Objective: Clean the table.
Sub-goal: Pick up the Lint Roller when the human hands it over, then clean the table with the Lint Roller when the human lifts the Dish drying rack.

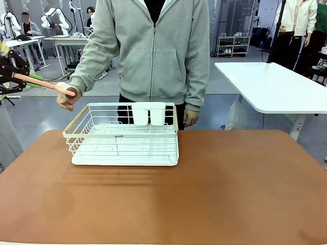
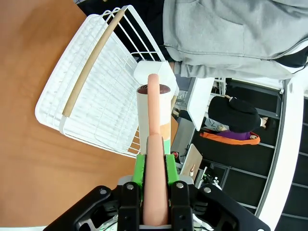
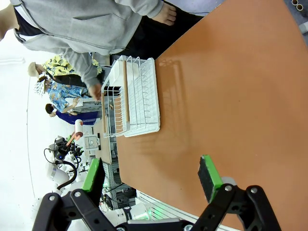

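The right gripper (image 3: 151,174) rises from the bottom edge with its jaws wide apart and nothing between the green pads (image 3: 208,174). Beyond it lies the reddish-brown table (image 3: 240,96). A white wire dish rack (image 3: 142,96) with a wooden handle (image 3: 126,89) stands on the table near its far edge. A person in a grey hoodie (image 3: 82,24) stands behind the rack, one hand (image 3: 95,90) just beside its corner. Farther off there is perhaps a small roller (image 3: 77,129) on a pink stick, too small to be sure.

The reddish-brown table (image 1: 230,194) carries a white wire dish rack (image 1: 125,159), standing near the far edge, left of the middle.
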You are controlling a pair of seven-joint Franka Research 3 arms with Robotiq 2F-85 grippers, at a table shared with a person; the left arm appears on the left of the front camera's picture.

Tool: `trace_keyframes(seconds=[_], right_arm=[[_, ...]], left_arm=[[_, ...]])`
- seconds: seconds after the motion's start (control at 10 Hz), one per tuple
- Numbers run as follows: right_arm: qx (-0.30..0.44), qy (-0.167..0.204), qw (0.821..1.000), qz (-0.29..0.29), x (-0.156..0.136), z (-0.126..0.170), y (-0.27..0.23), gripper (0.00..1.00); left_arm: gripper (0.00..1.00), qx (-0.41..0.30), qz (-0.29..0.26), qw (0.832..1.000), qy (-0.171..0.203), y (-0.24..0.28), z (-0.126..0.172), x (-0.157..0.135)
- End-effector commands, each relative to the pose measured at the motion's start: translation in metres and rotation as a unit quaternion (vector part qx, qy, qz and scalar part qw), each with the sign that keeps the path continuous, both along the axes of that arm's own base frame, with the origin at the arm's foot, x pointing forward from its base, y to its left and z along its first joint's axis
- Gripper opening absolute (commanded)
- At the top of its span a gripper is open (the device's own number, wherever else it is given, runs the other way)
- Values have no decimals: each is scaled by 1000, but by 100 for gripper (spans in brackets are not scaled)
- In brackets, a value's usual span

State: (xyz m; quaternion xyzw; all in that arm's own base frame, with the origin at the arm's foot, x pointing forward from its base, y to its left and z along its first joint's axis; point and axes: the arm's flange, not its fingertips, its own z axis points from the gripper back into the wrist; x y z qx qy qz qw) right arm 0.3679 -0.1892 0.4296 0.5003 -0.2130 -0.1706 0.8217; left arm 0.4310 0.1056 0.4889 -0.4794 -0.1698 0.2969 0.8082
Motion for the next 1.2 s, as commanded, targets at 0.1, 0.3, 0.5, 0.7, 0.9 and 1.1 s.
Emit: trace_keyframes(seconds=[0.1, 0.3, 0.5, 0.7, 0.9, 1.1], right_arm=[[5, -4, 1000, 0, 0, 2, 0, 100], [5, -4, 1000, 0, 0, 2, 0, 100], [5, -4, 1000, 0, 0, 2, 0, 100], [5, -4, 1000, 0, 0, 2, 0, 100], [5, -4, 1000, 0, 0, 2, 0, 100], [5, -4, 1000, 0, 0, 2, 0, 100]], left_arm=[[0, 3, 1, 1000, 2, -1, 2, 0], [0, 3, 1, 1000, 2, -1, 2, 0], [0, 3, 1, 1000, 2, -1, 2, 0], [0, 3, 1, 1000, 2, -1, 2, 0], [0, 3, 1, 1000, 2, -1, 2, 0], [0, 3, 1, 1000, 2, -1, 2, 0]])
